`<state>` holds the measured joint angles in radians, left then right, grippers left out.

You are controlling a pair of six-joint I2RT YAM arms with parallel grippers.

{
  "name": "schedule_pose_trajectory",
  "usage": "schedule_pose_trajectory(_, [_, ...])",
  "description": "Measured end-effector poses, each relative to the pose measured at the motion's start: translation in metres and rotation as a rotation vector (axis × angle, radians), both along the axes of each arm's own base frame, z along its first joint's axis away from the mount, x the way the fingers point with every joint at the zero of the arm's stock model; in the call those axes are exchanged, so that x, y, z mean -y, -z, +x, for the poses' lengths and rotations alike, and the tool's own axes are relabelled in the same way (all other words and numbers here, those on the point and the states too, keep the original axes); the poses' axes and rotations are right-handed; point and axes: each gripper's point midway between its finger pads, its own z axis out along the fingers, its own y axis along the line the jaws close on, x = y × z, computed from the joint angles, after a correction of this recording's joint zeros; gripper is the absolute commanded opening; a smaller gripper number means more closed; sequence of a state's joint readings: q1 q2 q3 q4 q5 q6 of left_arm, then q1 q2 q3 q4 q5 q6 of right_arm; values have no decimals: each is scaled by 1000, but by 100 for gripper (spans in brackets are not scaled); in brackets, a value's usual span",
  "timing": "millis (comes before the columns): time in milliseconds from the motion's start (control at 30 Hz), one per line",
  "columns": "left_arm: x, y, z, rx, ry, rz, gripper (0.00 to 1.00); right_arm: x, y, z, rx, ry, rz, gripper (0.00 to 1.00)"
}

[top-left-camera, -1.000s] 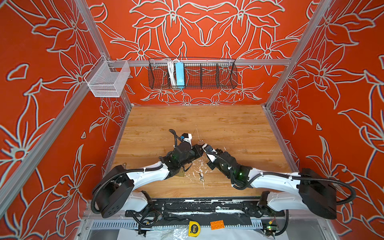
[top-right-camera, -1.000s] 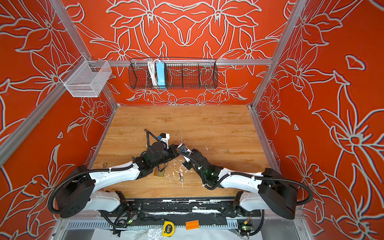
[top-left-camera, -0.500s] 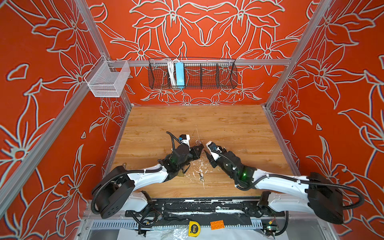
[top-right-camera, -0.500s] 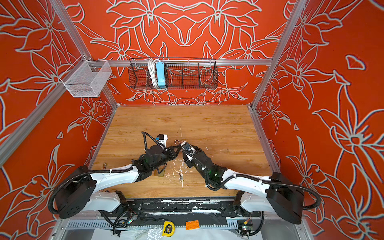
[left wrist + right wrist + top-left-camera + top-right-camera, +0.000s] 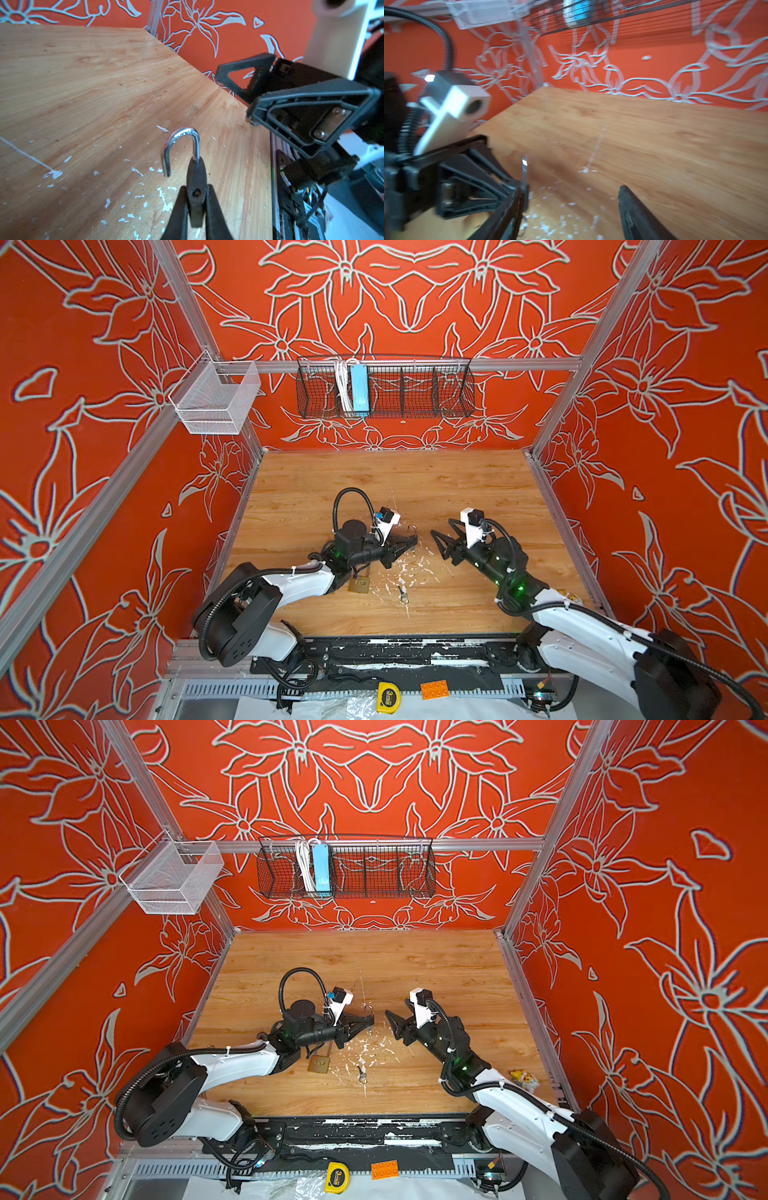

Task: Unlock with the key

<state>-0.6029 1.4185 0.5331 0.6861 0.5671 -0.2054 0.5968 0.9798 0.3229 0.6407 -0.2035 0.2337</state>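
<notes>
the left gripper (image 5: pixel 406 546) is clamping a small dark padlock (image 5: pixel 196 197) by its body, jaws drawn narrow against its two sides; the body's lower end is showing between the fingers in the left wrist view. its silver shackle (image 5: pixel 182 135) is standing open, one leg seated and the other hanging free above the table (image 5: pixel 457 489). in both top views the lock body is hiding between the fingers, with only the shackle showing. the right gripper (image 5: pixel 441 529) is hovering just beside it without touching, jaws spread wide and empty. the right wrist view is smearing badly (its own fingers (image 5: pixel 635 214) are cut off by the frame edge). a brass padlock (image 5: pixel 360 585) is lying flat on the table, its top tucking under the left arm. the key (image 5: pixel 402 594) is lying near it among white flecks, too small to make out in detail. a small yellow thing (image 5: pixel 524 1078) is sitting by the right arm, too small to identify.
</notes>
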Motion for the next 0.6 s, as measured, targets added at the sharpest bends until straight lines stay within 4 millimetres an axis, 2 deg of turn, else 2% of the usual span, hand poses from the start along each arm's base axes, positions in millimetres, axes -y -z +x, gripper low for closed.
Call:
schedule_pose_trajectory(67, [2, 0, -4, 19, 38, 14, 0, -11, 4, -4, -30, -61, 9, 74])
schedule_pose_trajectory(200, [2, -1, -9, 56, 69, 32, 0, -18, 11, -9, -65, -115, 16, 74])
schedule_pose_trajectory(333, [2, -1, -9, 79, 74, 41, 0, -26, 7, -9, -77, -151, 26, 74])
schedule_pose_trajectory(600, [13, 1, -15, 115, 74, 61, 0, -33, 6, -4, -118, -163, 35, 60])
